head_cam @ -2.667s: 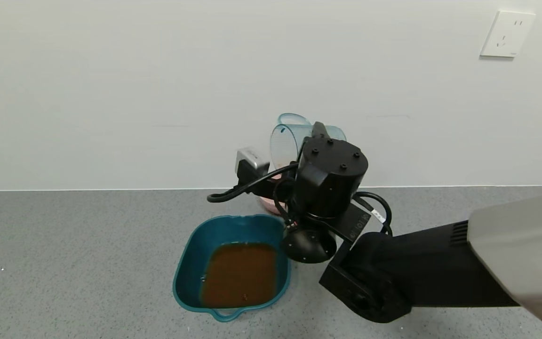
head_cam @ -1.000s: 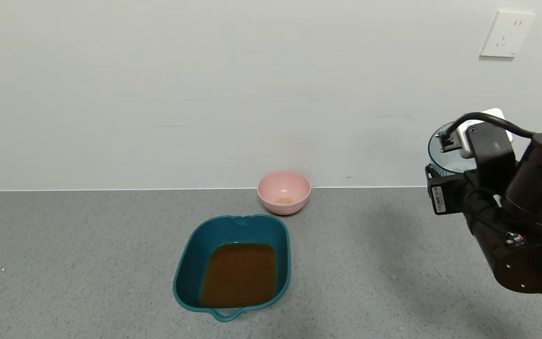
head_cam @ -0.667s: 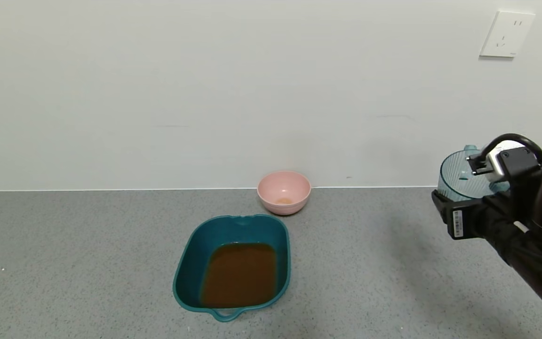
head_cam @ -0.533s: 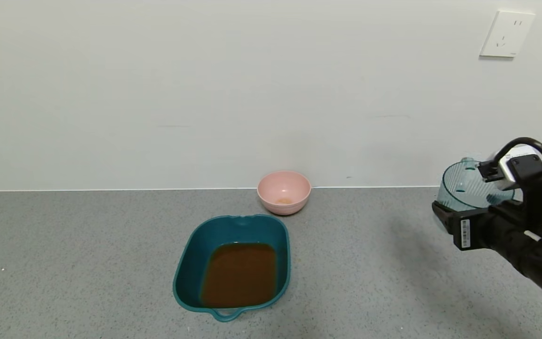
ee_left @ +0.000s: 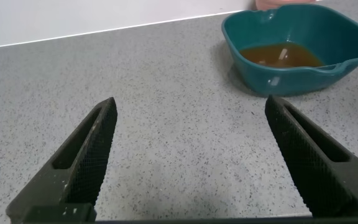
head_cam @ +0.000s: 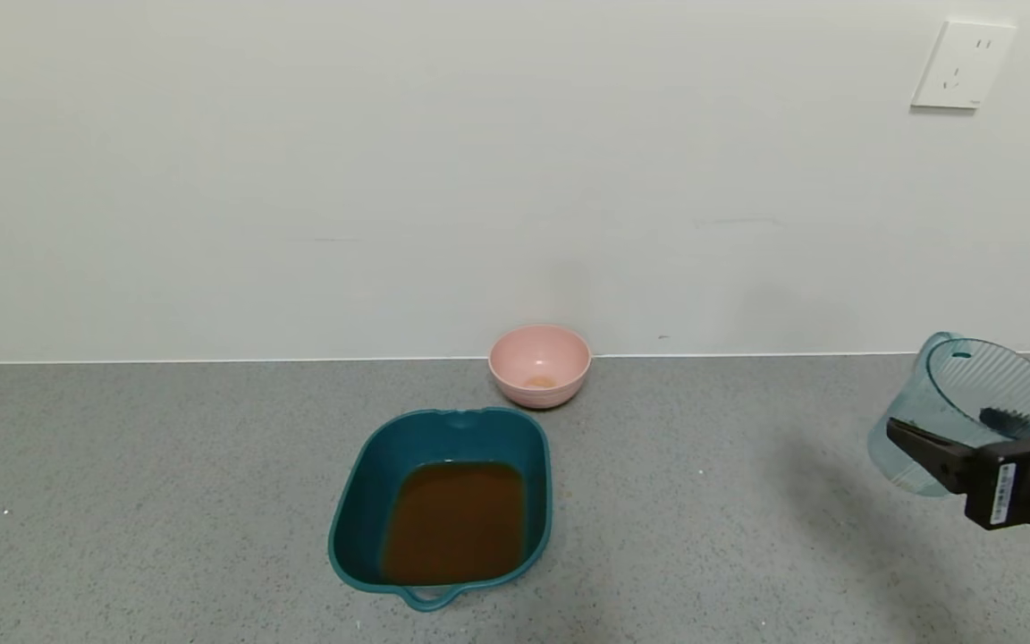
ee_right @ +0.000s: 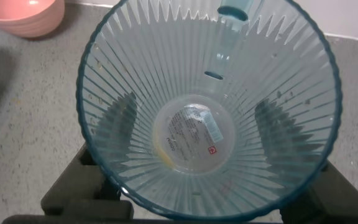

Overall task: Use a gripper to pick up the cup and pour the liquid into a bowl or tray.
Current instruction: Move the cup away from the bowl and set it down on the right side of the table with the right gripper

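Right gripper (head_cam: 971, 438) clamped on the emptied cup (head_cam: 962, 420) at far right, left gripper (ee_left: 188, 162) spread wide, holding nothing.

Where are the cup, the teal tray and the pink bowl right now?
cup (head_cam: 971, 407): head view, ribbed side wall.
teal tray (head_cam: 363, 483): head view, bare inner left wall.
pink bowl (head_cam: 539, 362): head view, inner wall.

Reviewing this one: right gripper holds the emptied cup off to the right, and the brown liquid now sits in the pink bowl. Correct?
Not quite. The liquid sits in the teal tray, not the pink bowl, as the head view shows. The rest stands: the right gripper holds the emptied cup off to the right.
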### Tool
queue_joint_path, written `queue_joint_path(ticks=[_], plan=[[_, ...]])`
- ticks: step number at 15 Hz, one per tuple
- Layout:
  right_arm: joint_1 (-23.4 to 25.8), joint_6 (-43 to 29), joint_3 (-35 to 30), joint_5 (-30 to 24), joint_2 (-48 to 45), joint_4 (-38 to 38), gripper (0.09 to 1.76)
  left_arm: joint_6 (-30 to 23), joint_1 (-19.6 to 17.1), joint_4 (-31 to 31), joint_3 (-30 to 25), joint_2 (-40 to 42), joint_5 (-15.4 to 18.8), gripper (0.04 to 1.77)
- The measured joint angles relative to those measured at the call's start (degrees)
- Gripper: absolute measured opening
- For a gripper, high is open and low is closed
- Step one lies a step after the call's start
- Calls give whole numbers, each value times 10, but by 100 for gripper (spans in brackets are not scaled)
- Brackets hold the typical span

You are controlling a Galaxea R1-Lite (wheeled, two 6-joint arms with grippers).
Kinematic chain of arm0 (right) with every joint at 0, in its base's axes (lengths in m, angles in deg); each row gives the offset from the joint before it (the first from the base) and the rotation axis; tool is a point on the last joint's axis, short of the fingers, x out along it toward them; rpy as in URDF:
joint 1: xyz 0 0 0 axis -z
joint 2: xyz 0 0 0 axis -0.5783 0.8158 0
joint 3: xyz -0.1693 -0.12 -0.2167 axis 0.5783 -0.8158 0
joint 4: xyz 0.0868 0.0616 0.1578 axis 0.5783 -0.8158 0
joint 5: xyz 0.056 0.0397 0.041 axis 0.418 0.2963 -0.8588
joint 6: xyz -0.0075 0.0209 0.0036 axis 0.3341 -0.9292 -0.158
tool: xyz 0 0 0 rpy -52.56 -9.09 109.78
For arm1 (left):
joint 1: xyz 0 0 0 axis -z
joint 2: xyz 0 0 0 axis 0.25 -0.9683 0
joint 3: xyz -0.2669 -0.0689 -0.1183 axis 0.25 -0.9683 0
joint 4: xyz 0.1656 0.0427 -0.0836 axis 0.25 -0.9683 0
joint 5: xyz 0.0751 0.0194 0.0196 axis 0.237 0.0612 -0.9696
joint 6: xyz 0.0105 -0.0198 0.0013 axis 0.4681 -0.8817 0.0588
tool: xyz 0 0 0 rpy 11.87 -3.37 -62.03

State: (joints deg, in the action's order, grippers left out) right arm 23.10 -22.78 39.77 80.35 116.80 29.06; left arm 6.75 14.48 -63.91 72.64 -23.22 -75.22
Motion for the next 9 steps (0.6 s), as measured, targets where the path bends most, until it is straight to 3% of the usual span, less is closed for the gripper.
queue_joint_path(ticks=[3,9], plan=[[72,2,-46,-94,-50,-3,133,0,0,0,0,0,0,172],[114,-3,-127,-114,-185,-14,133,0,0,0,0,0,0,172]])
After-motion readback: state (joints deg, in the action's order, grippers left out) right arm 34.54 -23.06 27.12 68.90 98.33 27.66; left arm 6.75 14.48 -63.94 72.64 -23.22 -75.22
